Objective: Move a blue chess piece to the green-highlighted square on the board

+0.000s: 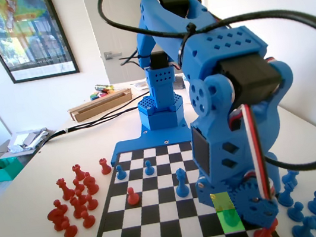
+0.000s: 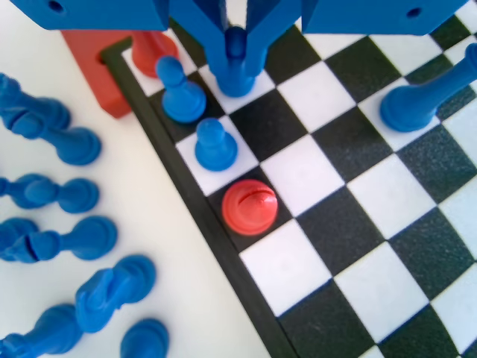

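Wrist view shows you the gripper point(image 2: 236, 71) at top centre, jaws pinching the blue chess piece point(image 2: 236, 56), its base half hidden, on the board point(image 2: 313, 179).

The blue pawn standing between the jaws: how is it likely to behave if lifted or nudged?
The blue chess piece looks like rigid moulded plastic, so it is probably stiff and light. Its flared base should keep it upright, though a push at the round head might tip it. Its smooth surface may slip in the gripper, whose jaws flank it closely.
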